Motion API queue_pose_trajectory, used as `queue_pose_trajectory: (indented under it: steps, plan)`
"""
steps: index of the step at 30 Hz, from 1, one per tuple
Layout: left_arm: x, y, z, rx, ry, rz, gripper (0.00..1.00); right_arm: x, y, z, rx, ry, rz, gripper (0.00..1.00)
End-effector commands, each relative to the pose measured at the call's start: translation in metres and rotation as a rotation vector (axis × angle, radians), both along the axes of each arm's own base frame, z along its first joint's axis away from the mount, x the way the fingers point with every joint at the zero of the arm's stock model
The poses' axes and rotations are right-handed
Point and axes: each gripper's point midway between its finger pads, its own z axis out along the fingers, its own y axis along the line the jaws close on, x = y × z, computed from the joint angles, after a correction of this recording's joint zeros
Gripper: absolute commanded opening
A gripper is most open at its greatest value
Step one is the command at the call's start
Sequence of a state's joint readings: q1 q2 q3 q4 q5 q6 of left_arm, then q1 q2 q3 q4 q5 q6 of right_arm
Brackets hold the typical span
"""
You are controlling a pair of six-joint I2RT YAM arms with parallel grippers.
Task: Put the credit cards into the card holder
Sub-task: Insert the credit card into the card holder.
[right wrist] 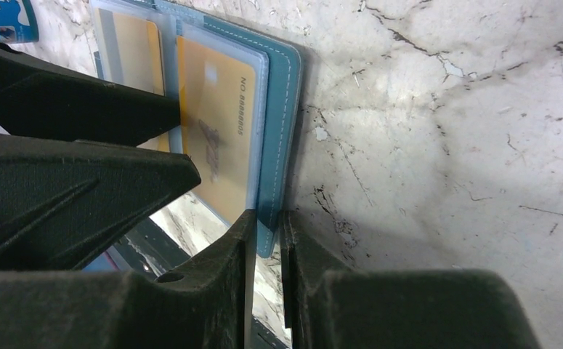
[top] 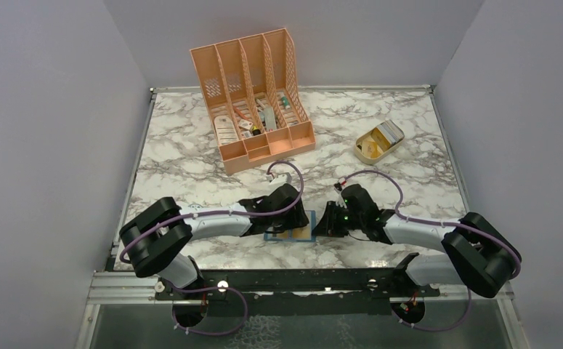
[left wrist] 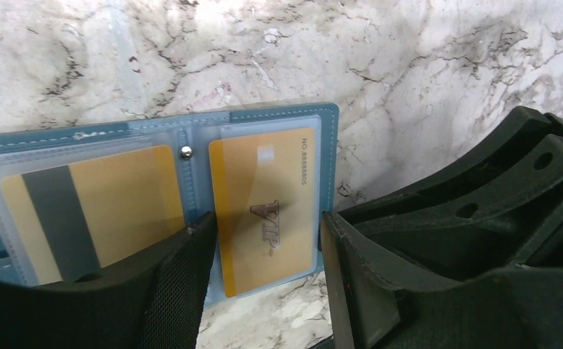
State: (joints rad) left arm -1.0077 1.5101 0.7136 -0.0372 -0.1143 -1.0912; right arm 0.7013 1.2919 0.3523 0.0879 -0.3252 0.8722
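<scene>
The teal-blue card holder (left wrist: 278, 115) lies open on the marble at the near edge, between both grippers (top: 287, 235). Its clear sleeves hold two gold credit cards: one with a dark stripe (left wrist: 129, 200) on the left and one marked VIP (left wrist: 264, 189) on the right. My left gripper (left wrist: 264, 273) is open, its fingers straddling the VIP card's sleeve from above. My right gripper (right wrist: 267, 222) is shut on the right edge of the card holder's cover (right wrist: 282, 109). The VIP card also shows in the right wrist view (right wrist: 216, 123).
A large peach desk organizer (top: 253, 94) with several small items stands at the back. A tan oval tray (top: 378, 140) sits at the back right. A blue-and-white item (right wrist: 2, 18) lies just past the holder. The black base rail (top: 300, 280) runs along the near edge.
</scene>
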Motion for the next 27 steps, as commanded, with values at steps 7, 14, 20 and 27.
queue_pose_trajectory:
  steps: [7, 14, 20, 27]
  plan:
    - [-0.009, -0.024, 0.02, -0.148, -0.017, -0.021, 0.56, 0.008, 0.008, 0.016, 0.045, -0.048, -0.01, 0.19]
    - [-0.013, -0.019, 0.013, -0.115, 0.008, -0.028, 0.56, 0.012, 0.002, 0.026, 0.04, -0.071, -0.059, 0.28]
    - [-0.005, -0.016, 0.029, -0.055, -0.056, -0.064, 0.59, 0.012, -0.006, 0.024, 0.013, -0.077, -0.087, 0.31]
    - [0.002, 0.003, 0.038, 0.037, -0.1, -0.11, 0.62, 0.01, -0.005, 0.029, 0.028, -0.076, -0.088, 0.32]
